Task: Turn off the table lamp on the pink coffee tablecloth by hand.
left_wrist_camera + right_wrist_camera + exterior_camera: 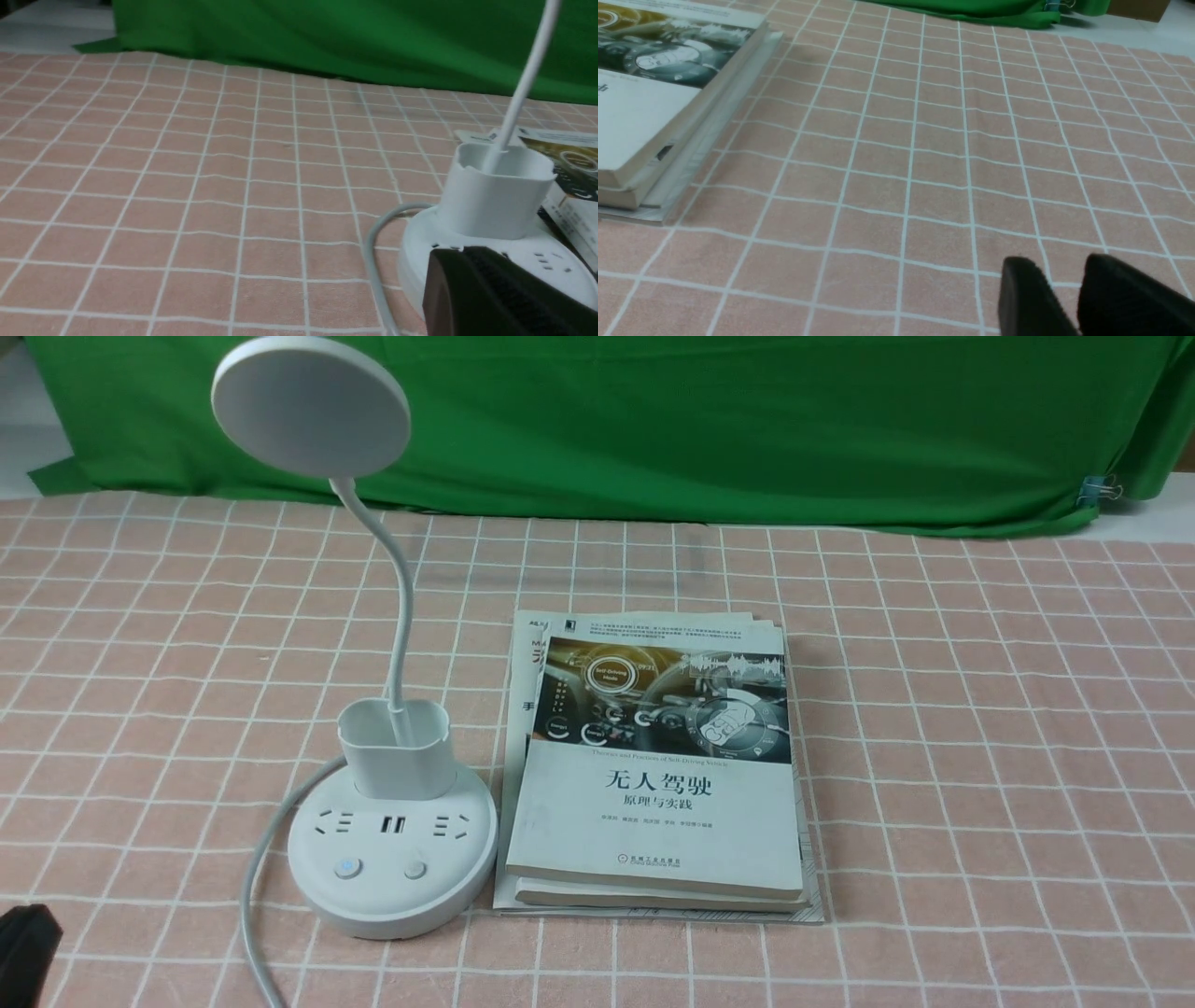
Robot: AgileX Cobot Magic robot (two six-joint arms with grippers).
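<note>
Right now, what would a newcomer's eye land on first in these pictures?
The white table lamp stands out at the near left, its round head raised high against the green backdrop. Close beside its base, on the right, lies a stack of books with a car-dashboard cover. Both rest on the pink coffee tablecloth with its white grid.

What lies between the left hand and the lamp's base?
In the front view, only the lamp's white cable crosses the tablecloth between the left hand and the base.
</note>
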